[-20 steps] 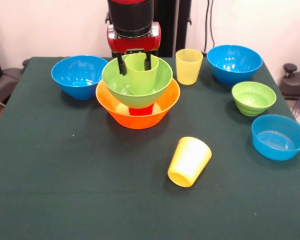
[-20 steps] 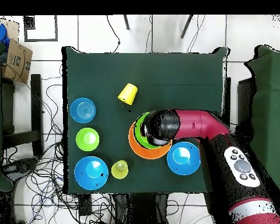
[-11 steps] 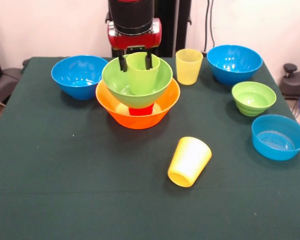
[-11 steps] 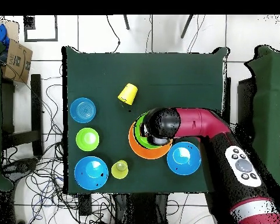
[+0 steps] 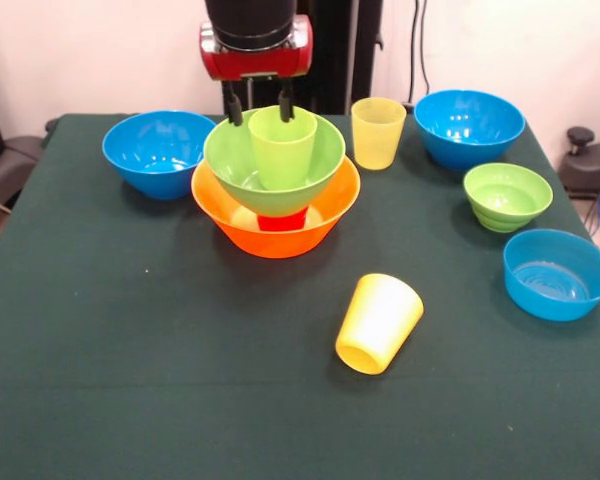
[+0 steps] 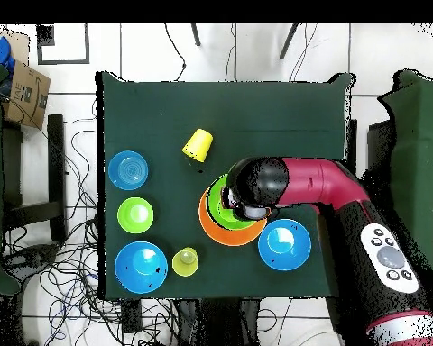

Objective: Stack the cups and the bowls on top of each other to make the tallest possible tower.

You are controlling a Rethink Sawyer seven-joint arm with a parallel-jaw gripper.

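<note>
**Tower four pieces high; six pieces left on the table**

The tower [image 5: 275, 190] is seen directly below the tool [image 5: 257, 105]: an orange bowl [image 5: 320, 222] as base, something red [image 5: 282, 221] standing in it, a lime bowl [image 5: 230, 160] carried on that, and a lime cup [image 5: 283, 147] set upright in the lime bowl. The tool is held just above the cup's rim, open, with one finger to either side of the rim and nothing gripped.

Six pieces are judged unplaced. In the front view, a blue bowl [image 5: 158, 150] is seen left of the tool; a pale yellow cup [image 5: 377, 132] stands upright just to its right, with another blue bowl [image 5: 468, 127] further right. A small green bowl [image 5: 507, 196] and a shallow blue bowl [image 5: 557, 273] lie well to the right and nearer the camera. A bright yellow cup [image 5: 379, 322] lies on its side, well in front of the tower.

The task is judged under half done.
</note>
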